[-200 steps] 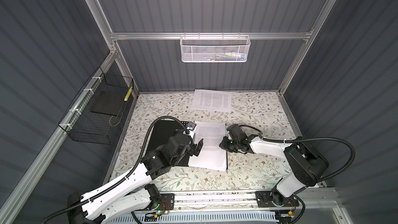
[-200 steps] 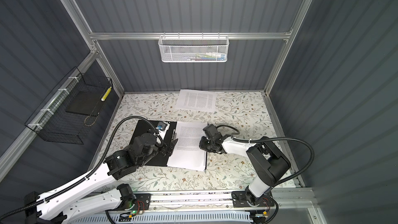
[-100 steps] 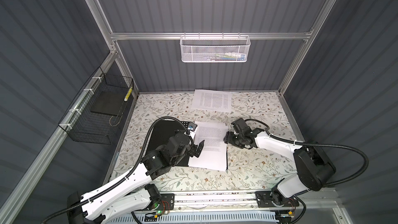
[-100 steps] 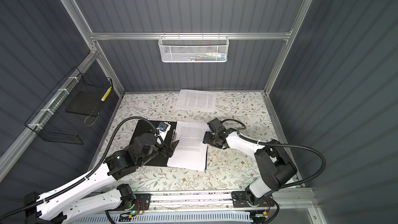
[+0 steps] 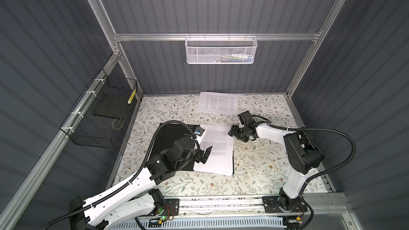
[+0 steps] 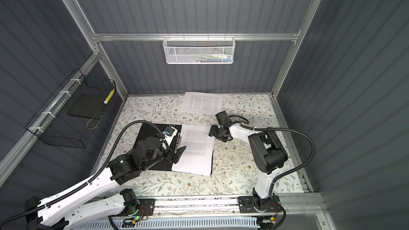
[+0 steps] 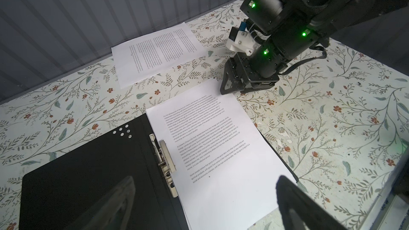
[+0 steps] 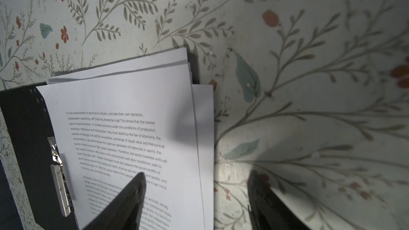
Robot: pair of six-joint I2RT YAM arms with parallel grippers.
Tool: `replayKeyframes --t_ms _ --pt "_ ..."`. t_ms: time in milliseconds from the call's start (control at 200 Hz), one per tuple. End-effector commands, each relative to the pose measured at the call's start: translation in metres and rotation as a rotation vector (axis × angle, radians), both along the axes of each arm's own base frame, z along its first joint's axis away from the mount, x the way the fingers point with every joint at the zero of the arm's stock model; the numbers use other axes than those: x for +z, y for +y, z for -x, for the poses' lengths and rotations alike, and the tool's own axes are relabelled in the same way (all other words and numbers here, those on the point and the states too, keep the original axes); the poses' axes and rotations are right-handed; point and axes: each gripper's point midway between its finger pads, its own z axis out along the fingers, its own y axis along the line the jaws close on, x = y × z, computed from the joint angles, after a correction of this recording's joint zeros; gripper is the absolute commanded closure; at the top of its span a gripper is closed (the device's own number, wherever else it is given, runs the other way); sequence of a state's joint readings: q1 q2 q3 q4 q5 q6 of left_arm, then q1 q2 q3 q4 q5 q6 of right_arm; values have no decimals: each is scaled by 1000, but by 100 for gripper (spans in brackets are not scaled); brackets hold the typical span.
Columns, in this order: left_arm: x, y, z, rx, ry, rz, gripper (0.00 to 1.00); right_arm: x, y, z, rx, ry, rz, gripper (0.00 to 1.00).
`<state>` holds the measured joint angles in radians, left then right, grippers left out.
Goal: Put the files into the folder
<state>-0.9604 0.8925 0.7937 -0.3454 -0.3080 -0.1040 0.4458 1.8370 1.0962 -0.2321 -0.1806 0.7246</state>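
Thin folder (image 5: pixel 170 136) spread flat on the flower-printed bench (image 5: pixel 261 164), matt black inside facing up, with a slim metal clip (image 7: pixel 166 162) along the spine and a cluster of small pale dots near one corner. A stack of files (image 5: pixel 219 151), thin white sheets with dense black print, lies on the folder's right half. In the right wrist view the sheets are fanned rather than squared, and their corners overhang the black cover. One further printed sheet (image 5: pixel 218 102) lies flat near the back wall, well apart from the folder. On the left arm (image 5: pixel 174 153) the jaws stand wide apart and hold nothing, above the stack's spine-side edge. On the right arm (image 5: pixel 269 130) the jaws are likewise wide and empty, low at the stack's far right corner, one finger over paper and the other over bare bench. A white mesh basket (image 5: pixel 220 50) hangs on the back rail, and a black wire basket (image 5: pixel 101 116) hangs on the left wall.
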Motion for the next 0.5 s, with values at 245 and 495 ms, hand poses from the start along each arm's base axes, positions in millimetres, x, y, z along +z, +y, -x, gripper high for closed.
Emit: replayKeyframes --t_ms 245,495 --pt "9 0 0 -15 -21 5 0 8 14 -21 10 -19 -43 29" --pt "11 1 1 -15 -26 9 0 5 16 -26 9 -9 -52 30"
